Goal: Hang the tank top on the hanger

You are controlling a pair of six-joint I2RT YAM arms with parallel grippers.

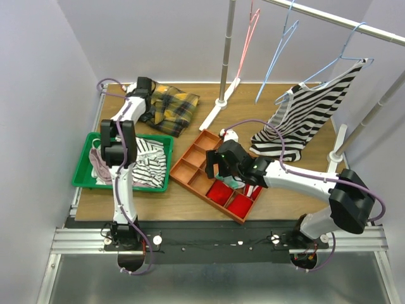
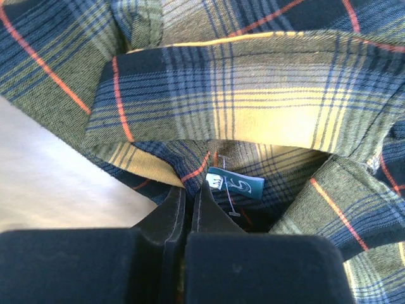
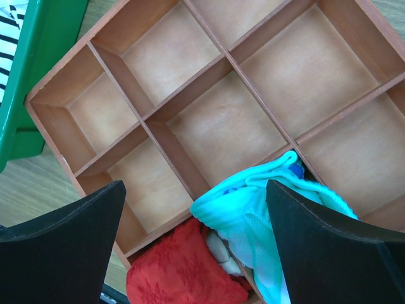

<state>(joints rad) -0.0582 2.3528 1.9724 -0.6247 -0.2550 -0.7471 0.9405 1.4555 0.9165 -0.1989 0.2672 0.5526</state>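
Note:
The zebra-striped tank top (image 1: 307, 117) hangs at the right from the pale lavender-blue hanger (image 1: 321, 71). The hanger's hook is over the slanted rail, and the top's hem trails onto the table. My left gripper (image 1: 144, 85) is far from them at the back left. Its jaws are closed on a fold of the yellow plaid shirt (image 1: 171, 107). The left wrist view shows the fingertips pinched at the collar (image 2: 191, 187). My right gripper (image 1: 215, 166) is open and empty. It hovers over the wooden divided tray (image 3: 158, 117), left of the tank top.
A green tray (image 1: 82, 166) at the left holds a thin-striped white cloth (image 1: 150, 161). The wooden tray (image 1: 187, 166) holds a teal cloth (image 3: 253, 209) and a red cloth (image 3: 180, 269). A pink hanger (image 1: 248, 38) and a sky-blue hanger (image 1: 278, 50) hang on the rail. The rack pole (image 1: 226, 57) stands at the back.

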